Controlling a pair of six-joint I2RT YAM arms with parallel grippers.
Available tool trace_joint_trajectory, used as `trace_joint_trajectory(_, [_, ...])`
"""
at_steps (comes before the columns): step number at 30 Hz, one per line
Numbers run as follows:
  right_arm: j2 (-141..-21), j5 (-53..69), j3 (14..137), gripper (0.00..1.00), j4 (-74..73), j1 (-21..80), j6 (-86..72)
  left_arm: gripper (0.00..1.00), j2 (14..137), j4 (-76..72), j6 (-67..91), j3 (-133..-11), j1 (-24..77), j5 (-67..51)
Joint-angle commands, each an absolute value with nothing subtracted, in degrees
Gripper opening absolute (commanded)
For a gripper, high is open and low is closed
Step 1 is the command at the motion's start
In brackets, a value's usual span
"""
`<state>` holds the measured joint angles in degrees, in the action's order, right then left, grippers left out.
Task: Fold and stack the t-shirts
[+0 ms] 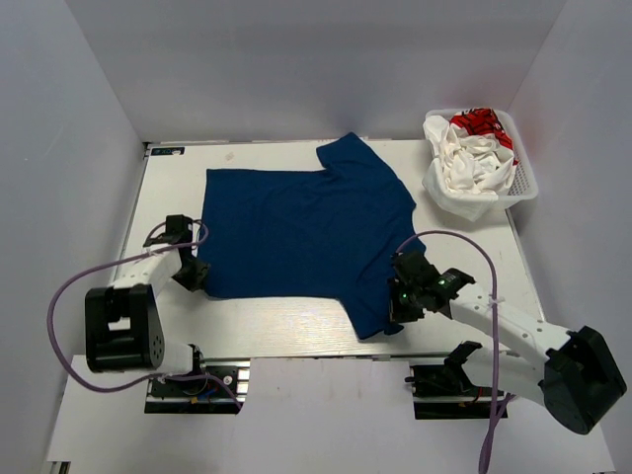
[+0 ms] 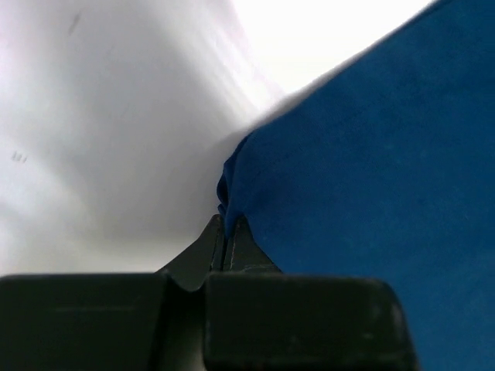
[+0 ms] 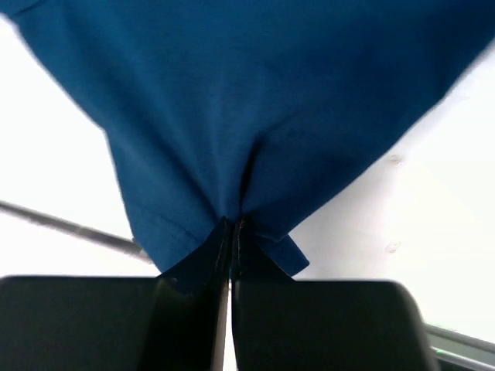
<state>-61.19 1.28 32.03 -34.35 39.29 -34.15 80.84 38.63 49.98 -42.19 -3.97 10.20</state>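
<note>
The blue t-shirt [image 1: 296, 232] lies spread flat on the white table [image 1: 286, 321], its sleeves toward the right. My left gripper [image 1: 196, 276] is shut on its near left corner; in the left wrist view the blue t-shirt [image 2: 371, 154] bunches between the closed jaws of my left gripper [image 2: 225, 232]. My right gripper [image 1: 403, 296] is shut on the near sleeve, and in the right wrist view the cloth of the blue t-shirt [image 3: 255, 108] puckers into the closed jaws of my right gripper [image 3: 233, 232]. The white t-shirt [image 1: 472, 158] with red print sits crumpled in the basket.
A white mesh basket [image 1: 525, 188] stands at the back right corner of the table. Grey walls enclose the table on the left, back and right. A purple cable [image 1: 59, 296] loops out from the left arm.
</note>
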Motion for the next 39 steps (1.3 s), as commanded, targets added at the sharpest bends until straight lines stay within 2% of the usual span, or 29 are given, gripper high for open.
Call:
trace_joint_trajectory(1, [-58.98,5.45,34.98,0.0,-37.46,39.29,-35.33,0.0,75.07,41.13,51.24,-42.53,-3.78,9.05])
trace_joint_trajectory(7, [-63.35,1.59,42.08,0.0,-32.79,38.68,-35.16,0.0,73.48,40.35,49.93,-45.7,-3.78,7.04])
trace_joint_trajectory(17, [-74.6,-4.3,56.68,0.0,-31.64,32.79,-36.65,0.0,80.5,37.8,48.87,-55.18,-4.39,5.98])
trace_joint_trajectory(21, [-78.92,-6.06,62.74,0.0,-30.59,30.07,-34.63,0.0,86.03,37.18,48.87,-60.46,-4.39,6.5])
trace_joint_trajectory(31, [-99.2,-6.07,83.04,0.0,-31.98,23.38,-27.86,0.0,103.7,39.63,48.34,-78.55,-4.92,7.55])
trace_joint_trajectory(36, [-112.22,-6.14,99.65,0.0,-35.59,20.66,-19.78,0.0,112.75,42.62,48.34,-87.79,-5.54,8.88])
trace_joint_trajectory(37, [-115.46,-7.37,104.98,0.0,-35.6,19.52,-18.99,0.03,116.07,43.24,48.34,-90.85,-6.15,8.88])
trace_joint_trajectory(38, [-117.14,-7.3,106.77,0.0,-35.42,18.82,-16.81,0.1,117.67,43.24,48.34,-92.36,-6.15,8.88])
trace_joint_trajectory(39, [-120.2,-6.16,108.35,0.0,-34.72,18.55,-16.09,0.33,119.25,43.24,48.34,-93.77,-6.15,8.88])
